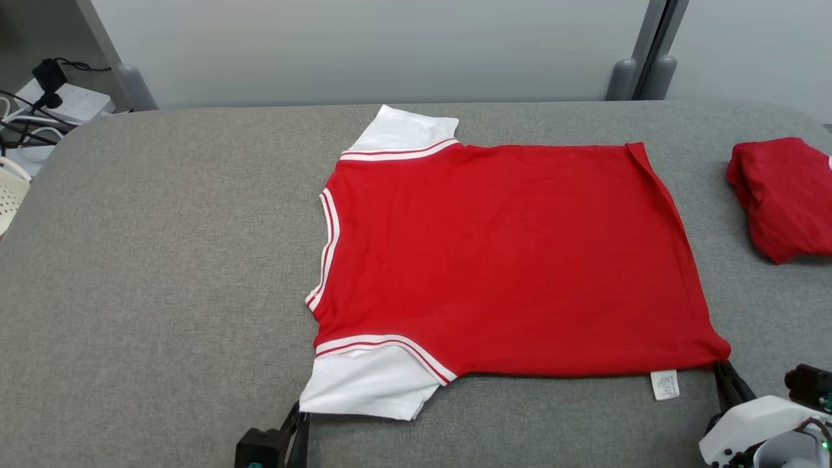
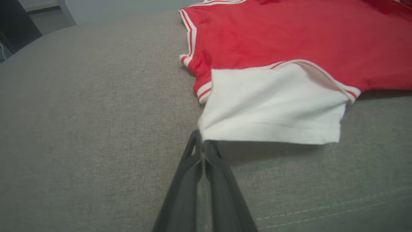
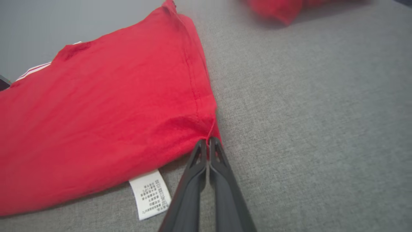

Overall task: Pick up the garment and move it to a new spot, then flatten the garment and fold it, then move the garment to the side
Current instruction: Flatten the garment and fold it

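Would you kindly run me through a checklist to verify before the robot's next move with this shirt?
1. Left gripper shut on the white sleeve corner: ok.
2. Right gripper shut on the red hem corner: ok.
3. Shirt spread flat on the table: ok.
4. Other red garment apart from the shirt: ok.
5. Both fabric layers caught in each gripper: cannot tell.

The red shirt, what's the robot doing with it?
The robot has the red shirt spread flat on the grey table. Its left gripper pinches a corner of the near white sleeve, and its right gripper pinches the near hem corner. It looks ready to fold. Another red garment lies off to the right.
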Motion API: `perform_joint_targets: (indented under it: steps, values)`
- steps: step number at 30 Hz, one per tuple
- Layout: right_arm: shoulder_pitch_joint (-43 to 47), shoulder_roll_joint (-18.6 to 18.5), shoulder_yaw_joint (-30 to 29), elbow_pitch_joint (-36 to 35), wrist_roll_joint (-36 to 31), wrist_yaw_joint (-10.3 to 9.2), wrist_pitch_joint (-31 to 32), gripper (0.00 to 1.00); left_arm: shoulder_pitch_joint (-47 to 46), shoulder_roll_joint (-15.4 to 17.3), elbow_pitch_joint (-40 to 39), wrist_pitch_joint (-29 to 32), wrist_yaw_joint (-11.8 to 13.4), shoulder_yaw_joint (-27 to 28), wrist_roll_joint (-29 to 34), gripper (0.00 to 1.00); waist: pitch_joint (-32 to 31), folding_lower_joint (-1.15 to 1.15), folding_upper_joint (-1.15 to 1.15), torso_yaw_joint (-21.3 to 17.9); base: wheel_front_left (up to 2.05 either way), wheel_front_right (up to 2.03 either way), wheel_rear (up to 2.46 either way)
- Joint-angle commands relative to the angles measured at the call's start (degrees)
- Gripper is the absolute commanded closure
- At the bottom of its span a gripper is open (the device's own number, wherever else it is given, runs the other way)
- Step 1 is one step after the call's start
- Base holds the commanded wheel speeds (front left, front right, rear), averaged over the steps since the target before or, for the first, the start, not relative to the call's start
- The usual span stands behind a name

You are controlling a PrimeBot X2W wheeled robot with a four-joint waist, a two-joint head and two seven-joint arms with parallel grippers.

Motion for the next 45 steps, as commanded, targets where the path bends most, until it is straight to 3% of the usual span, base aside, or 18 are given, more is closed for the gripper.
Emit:
perform_joint_targets:
  steps: [1,8,17,18,25,30,42,45]
  values:
    - [0.74,-1.81,0.88,-2.72,-0.88,0.07,-0.76,1.00,-0.68,1.45,-2.98,-0.76,0.44,2.42,1.17,1.00,-0.48,0.00,0.00,-0.24,0.00,0.00,0.00]
    - [8.59,-4.53,1.39,-11.17,-1.76,0.07,-0.76,1.00,5.18,6.63,-13.13,1.23,1.06,0.26,3.93,1.00,-4.29,0.00,0.00,-0.90,0.00,0.00,0.00]
    - [16.22,-9.32,1.94,-17.90,0.31,0.07,-0.74,1.00,10.90,14.07,-30.45,10.97,4.16,-3.27,8.67,1.00,-5.46,0.00,0.00,-0.29,0.00,0.00,0.00]
    - [17.89,-10.64,2.33,-19.38,1.14,0.07,-0.23,1.00,12.36,16.14,-34.46,13.96,4.38,-4.57,9.95,1.00,-5.09,0.00,0.00,0.01,0.00,0.00,0.00]
    - [21.89,-13.58,2.45,-24.23,3.53,0.07,2.73,1.00,14.60,18.85,-45.56,22.09,6.14,-6.73,12.24,1.00,-3.74,0.00,0.00,0.11,0.00,0.00,0.00]
    - [21.18,-13.92,1.81,-26.44,4.77,0.07,5.74,1.00,10.78,17.72,-47.90,24.19,5.89,-6.06,12.34,1.00,-2.83,0.00,0.00,-0.55,0.00,0.00,0.00]
    - [8.63,-14.01,-0.26,-24.64,4.20,0.07,12.20,1.00,-2.57,12.38,-38.56,20.68,3.09,-3.29,11.38,1.00,1.21,0.00,0.00,-1.57,0.00,0.00,0.00]
    - [5.17,-13.75,-0.53,-22.93,3.94,0.07,12.44,1.00,-5.55,9.69,-35.58,18.31,2.72,-1.84,9.49,1.00,2.67,0.00,0.00,-1.36,0.00,0.00,0.00]
